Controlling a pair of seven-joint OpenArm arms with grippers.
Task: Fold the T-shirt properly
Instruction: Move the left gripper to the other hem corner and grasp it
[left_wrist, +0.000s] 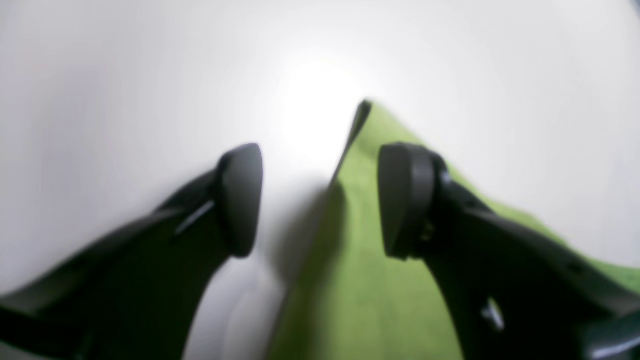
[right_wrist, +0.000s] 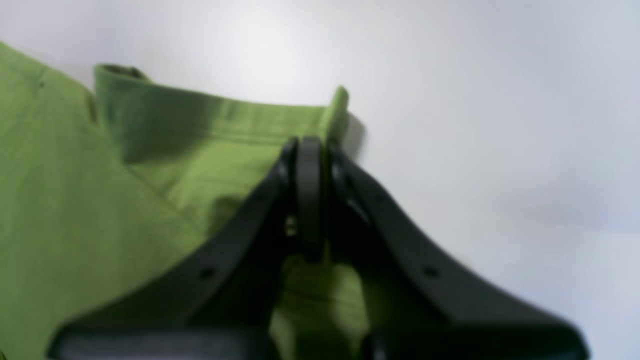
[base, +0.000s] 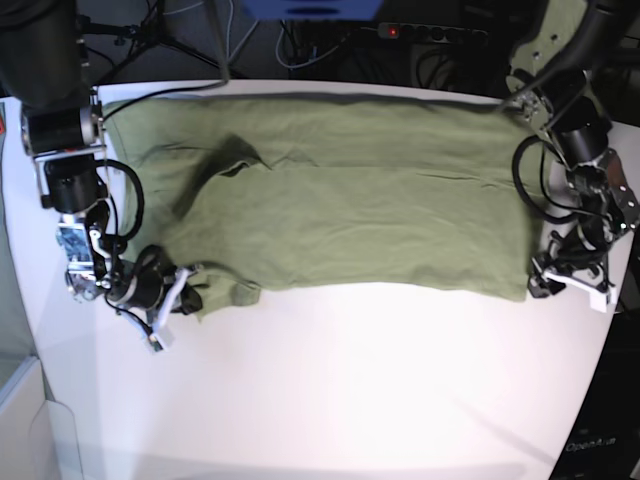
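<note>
The green T-shirt (base: 350, 190) lies spread flat across the far half of the white table (base: 350, 380). My right gripper (base: 188, 290) is at the shirt's near left sleeve. In the right wrist view it (right_wrist: 310, 150) is shut on the sleeve fabric (right_wrist: 200, 130), whose hem edge curls up just beyond the fingertips. My left gripper (base: 540, 285) is at the shirt's near right corner. In the left wrist view it (left_wrist: 322, 200) is open, low over the table, with the shirt's corner (left_wrist: 360, 280) lying under the right finger (left_wrist: 405, 200) and partly in the gap.
Cables and a power strip (base: 430, 32) lie beyond the table's far edge. The table's right edge runs close behind my left arm (base: 585, 140). A pale bin (base: 20, 420) stands off the near left corner.
</note>
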